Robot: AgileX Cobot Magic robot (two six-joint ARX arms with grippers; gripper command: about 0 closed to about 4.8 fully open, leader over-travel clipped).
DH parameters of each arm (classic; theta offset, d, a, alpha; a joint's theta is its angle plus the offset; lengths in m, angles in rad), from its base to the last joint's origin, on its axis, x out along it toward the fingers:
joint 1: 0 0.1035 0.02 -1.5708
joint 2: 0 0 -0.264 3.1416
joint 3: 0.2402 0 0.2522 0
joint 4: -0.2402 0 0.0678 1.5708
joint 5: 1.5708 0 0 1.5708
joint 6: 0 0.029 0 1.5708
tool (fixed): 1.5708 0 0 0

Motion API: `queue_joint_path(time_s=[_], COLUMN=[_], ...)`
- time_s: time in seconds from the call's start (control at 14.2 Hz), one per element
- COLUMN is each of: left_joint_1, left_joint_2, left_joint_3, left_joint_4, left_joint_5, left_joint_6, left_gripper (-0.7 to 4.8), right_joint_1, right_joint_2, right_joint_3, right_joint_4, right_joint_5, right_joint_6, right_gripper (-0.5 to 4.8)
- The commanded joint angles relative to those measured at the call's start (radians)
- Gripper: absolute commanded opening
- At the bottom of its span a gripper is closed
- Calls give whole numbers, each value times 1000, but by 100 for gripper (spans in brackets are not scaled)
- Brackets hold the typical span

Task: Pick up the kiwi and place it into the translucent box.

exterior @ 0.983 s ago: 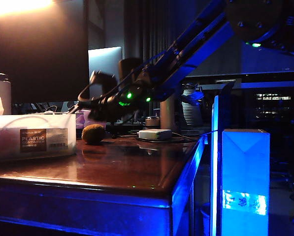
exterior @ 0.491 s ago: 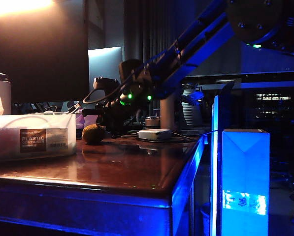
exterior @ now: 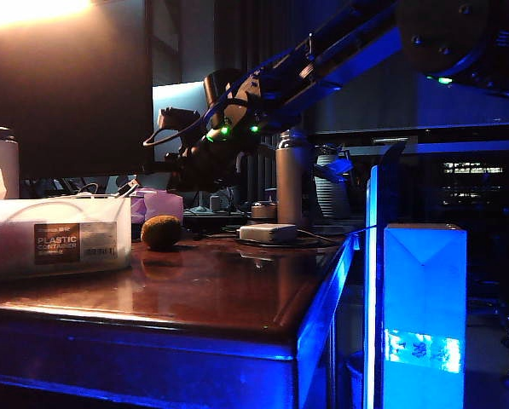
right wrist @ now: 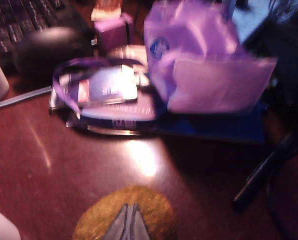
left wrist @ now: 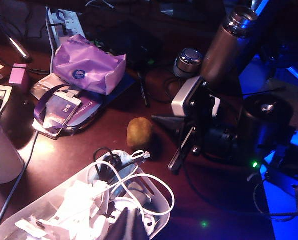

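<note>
While the kiwi lay on the dark wooden bench just beside the translucent box, the right end effector hung above the fruit with its 2 fingers pressed together, holding nothing. From the right wrist view the closed fingertips pointed nearly level over the kiwi, though whether they touched its skin could not be told. In the exterior view that right end effector sat at the end of the dark arm raised well above the bench, with green lights glowing on its wrist.

The translucent box stood near the bench's front left corner, its dark label facing the front edge. Seen from the left wrist view, the translucent box was full of white cables and crumpled white scraps, and the kiwi rested on the bare wood next to its rim. Farther back lay a purple plastic bag on top of a stack of flat items, with a small pink box near the bench's far left side. A metal flask stood upright toward the far right of the bench.

The left end effector appeared in no view, so its opening could not be told.
</note>
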State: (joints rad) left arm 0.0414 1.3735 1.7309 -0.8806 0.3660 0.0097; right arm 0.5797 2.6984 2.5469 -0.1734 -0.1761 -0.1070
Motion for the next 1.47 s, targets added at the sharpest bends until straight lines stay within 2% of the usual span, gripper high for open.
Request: queue_joint_path(time_s=[0.07,0.7,1.26,1.47], left_joint_1=[0,0,0,0], left_joint_2=[-3,-3,-3,-3], left_joint_3=[5,5,5,5], left_joint_4=[-3,-3,-9,-9], left_joint_5=[5,5,5,5], left_joint_6=[5,5,5,5], left_gripper=[-3,-3,-3,-3], right_joint_1=[-2,2,2,2], right_joint_2=[-3,36,40,10], right_joint_3=[0,-2,0,0], right_joint_4=[53,3,-156,-208], right_joint_5=[-1,-27,-23,25], right_joint_6=[-6,-67,-136,-168], right_gripper=[-1,-1,-1,-1])
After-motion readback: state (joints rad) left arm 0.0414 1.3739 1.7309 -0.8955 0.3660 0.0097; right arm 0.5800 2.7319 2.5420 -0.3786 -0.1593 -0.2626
